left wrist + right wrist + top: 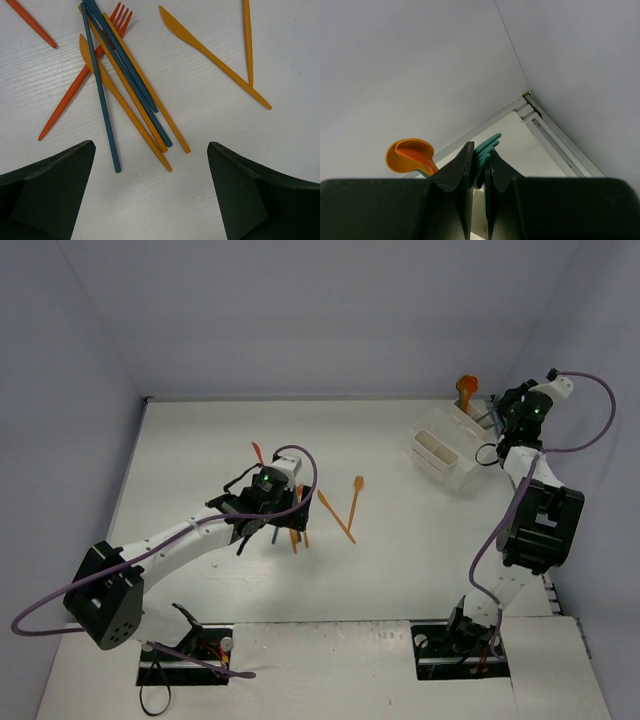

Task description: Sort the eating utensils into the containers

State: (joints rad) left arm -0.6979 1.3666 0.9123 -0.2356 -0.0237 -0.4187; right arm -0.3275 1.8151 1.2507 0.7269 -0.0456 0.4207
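R gripper (479, 170) is clamped on a teal fork (487, 145), tines up, by the containers (440, 452) at far right. Centre it over 1 bin and go low before letting go. L gripper (151, 147) hangs wide open over the loose utensils (125, 90) mid-table; best to take 1 from the pile's edge.

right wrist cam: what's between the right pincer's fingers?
A teal fork, clamped in the right pincer between its shut fingers, with the tines poking past the tips. This shows clearest in the right wrist view.
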